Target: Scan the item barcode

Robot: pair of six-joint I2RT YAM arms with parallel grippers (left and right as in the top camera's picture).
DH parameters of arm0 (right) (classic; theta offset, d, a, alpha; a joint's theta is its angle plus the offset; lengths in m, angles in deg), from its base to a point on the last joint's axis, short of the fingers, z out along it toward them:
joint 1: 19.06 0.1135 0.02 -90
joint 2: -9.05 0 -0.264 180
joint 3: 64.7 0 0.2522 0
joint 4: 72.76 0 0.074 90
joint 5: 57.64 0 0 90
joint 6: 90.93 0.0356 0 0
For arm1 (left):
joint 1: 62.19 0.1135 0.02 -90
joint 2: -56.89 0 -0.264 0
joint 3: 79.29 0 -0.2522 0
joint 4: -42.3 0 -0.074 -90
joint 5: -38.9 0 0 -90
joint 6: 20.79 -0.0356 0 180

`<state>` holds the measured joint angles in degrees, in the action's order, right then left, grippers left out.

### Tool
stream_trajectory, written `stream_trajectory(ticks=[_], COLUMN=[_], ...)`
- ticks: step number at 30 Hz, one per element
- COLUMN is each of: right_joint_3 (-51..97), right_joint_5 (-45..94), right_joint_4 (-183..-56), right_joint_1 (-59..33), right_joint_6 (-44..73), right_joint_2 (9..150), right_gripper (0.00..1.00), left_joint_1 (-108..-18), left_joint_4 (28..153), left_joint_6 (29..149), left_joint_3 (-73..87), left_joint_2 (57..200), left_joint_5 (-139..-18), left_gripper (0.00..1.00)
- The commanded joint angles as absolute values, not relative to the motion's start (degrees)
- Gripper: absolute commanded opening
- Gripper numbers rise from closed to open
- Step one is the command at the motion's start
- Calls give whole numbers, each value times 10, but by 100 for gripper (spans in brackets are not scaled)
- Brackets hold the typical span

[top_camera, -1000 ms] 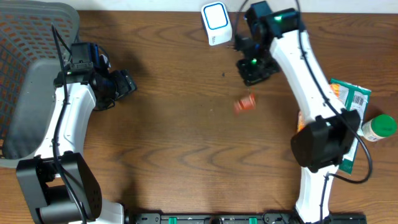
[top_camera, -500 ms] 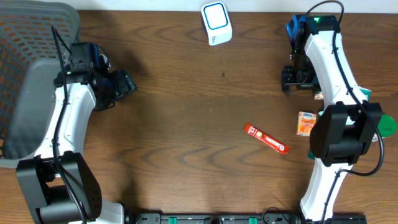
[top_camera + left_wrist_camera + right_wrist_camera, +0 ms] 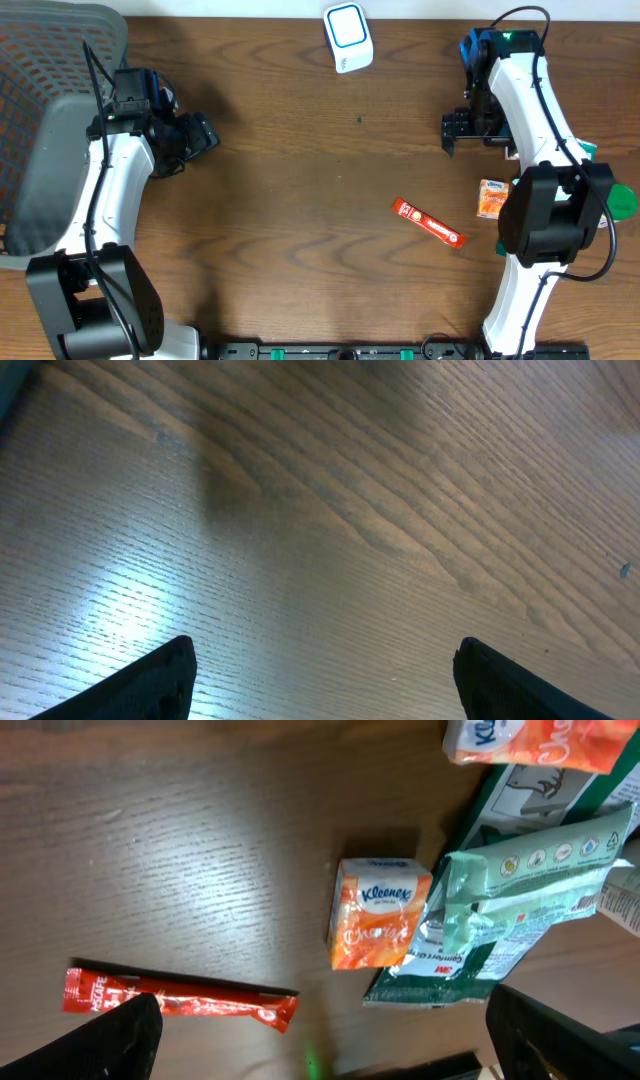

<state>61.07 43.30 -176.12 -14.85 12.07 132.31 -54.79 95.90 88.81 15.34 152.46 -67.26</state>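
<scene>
overhead view with 2 wrist views. the red sachet (image 3: 428,222), the item to be scanned, lies flat on the wooden table (image 3: 280,230), right of centre. it is tilted so that its left end is farther from the robot than its right end, and neither gripper touches it. its print is too small to tell whether a barcode faces up. the white and blue scanner (image 3: 347,37) sits at the far edge of the table, well apart from the sachet. the right gripper (image 3: 325,1042) hangs over the table beyond the sachet and to the right of the scanner, jaws spread wide with nothing between them. its wrist view looks down on the sachet, on an orange tissue pack (image 3: 380,912) near the sachet's right end, and on a green pouch (image 3: 500,890) just beside that pack. the left gripper (image 3: 320,688) hangs over bare wood at the left, near a grey basket (image 3: 40,190), jaws likewise wide apart and empty.
</scene>
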Motion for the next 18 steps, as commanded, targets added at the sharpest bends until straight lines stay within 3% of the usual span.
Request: stream_trajectory(ticks=[1,11,18], right_joint_3=[610,610,610], right_joint_5=[432,432,432], right_joint_4=[-1756,-1749,-1676], right_joint_1=[-149,-149,-141], right_joint_6=[121,121,121], right_joint_2=[1329,1328,1160], right_gripper=[99,99,99], left_joint_1=[-540,-540,-540], left_joint_4=[959,959,959], left_joint_6=[892,892,892], left_joint_3=[154,154,154], left_joint_2=[1522,1522,1522], left_joint_5=[-664,-664,-664], left_gripper=[83,83,83])
